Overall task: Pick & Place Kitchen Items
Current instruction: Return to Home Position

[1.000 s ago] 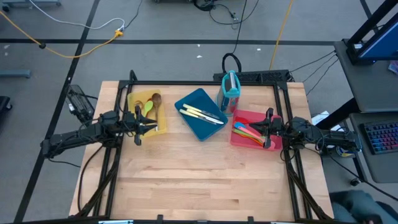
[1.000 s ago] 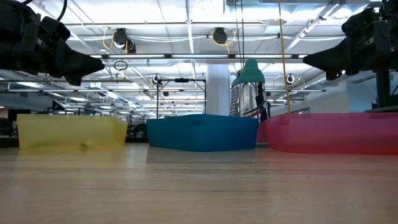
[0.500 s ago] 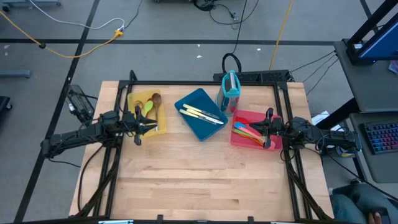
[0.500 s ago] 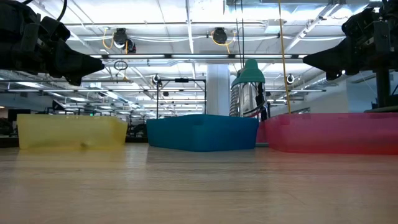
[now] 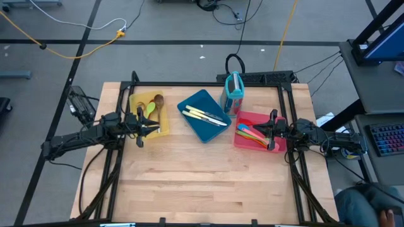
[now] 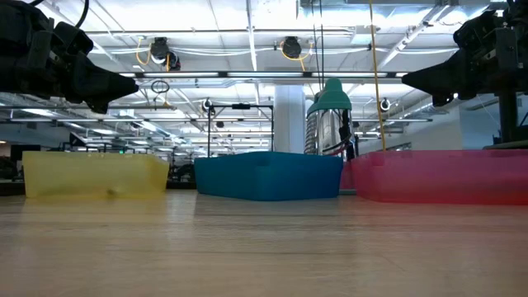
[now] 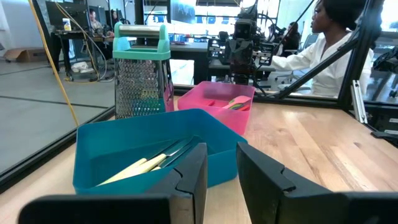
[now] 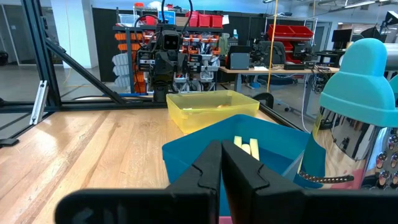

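Observation:
The utensils lie in three trays. Wooden spoons [image 5: 158,101] and a green one [image 5: 150,108] are in the yellow tray [image 5: 136,101]. Cream-handled knives [image 5: 203,115] lie in the blue tray [image 5: 203,98]. Orange, blue and green utensils [image 5: 248,133] are in the red tray [image 5: 260,118]. My left gripper [image 5: 156,129] hovers level over the yellow tray's near right corner, pointing at the blue tray [image 7: 124,140], slightly open and empty [image 7: 221,165]. My right gripper [image 5: 256,130] hovers above the red tray, pointing left, shut and empty [image 8: 222,155].
A metal grater with a teal handle [image 5: 233,93] stands upright between the blue and red trays at the far side. The near half of the wooden table [image 5: 208,189] is bare. A person [image 7: 323,43] sits beyond the table's right side, by the near right corner [image 5: 369,205].

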{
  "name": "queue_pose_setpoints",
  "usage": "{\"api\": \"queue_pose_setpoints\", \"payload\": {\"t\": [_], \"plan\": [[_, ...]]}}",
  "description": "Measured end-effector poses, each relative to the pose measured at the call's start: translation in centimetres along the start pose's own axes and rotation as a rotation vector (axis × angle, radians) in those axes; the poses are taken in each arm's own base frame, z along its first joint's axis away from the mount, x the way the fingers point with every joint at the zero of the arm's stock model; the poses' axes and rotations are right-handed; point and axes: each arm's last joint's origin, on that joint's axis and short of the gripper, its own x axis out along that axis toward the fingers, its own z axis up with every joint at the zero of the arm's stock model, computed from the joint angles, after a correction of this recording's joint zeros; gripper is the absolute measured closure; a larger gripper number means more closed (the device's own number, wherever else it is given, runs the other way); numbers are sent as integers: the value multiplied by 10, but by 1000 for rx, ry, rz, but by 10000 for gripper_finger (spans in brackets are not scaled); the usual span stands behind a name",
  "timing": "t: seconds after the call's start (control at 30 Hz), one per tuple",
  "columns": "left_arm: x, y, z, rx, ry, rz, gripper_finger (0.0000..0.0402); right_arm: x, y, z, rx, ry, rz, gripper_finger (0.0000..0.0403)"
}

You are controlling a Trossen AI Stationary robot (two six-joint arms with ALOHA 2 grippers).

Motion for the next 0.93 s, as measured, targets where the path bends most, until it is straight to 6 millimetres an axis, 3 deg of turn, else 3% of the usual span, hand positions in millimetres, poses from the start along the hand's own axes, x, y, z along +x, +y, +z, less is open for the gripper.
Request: {"api": "queue_pose_setpoints", "payload": {"t": [0.93], "plan": [[0, 0, 0, 0, 0, 0, 311, 0, 0, 0, 0, 0, 0, 394]]}}
